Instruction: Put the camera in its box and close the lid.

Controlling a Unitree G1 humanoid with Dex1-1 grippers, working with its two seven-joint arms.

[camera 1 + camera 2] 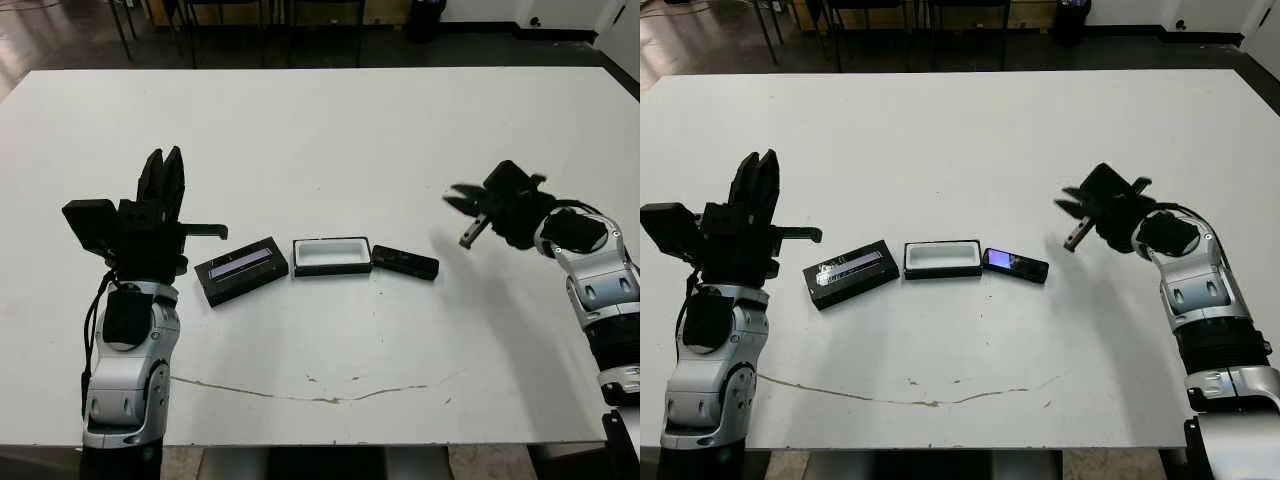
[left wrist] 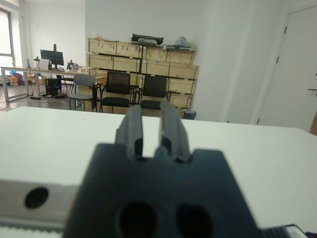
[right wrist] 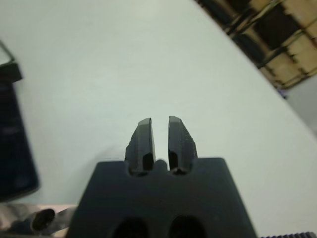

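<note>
Lying in a row near the middle of the white table are three items. The box sits in the centre of the row, open side up, its white lining exposed. The lid lies at the box's 9 o'clock, just beside it, flat on the table with the pale strip facing up and turned slightly askew. The camera lies at the box's 3 o'clock, its near end touching or almost touching the box's corner; the head views do not settle which. Its bluish screen faces up.

The left gripper is raised above the table at roughly 9 o'clock from the lid, well apart from it. Its fingers point away from the robot, with only a narrow gap between them, and hold nothing.

The right gripper is held above the table at about 3 o'clock from the camera, near but clear of it. Its fingers point towards the row, stand close together with a slim gap, and hold nothing.
</note>
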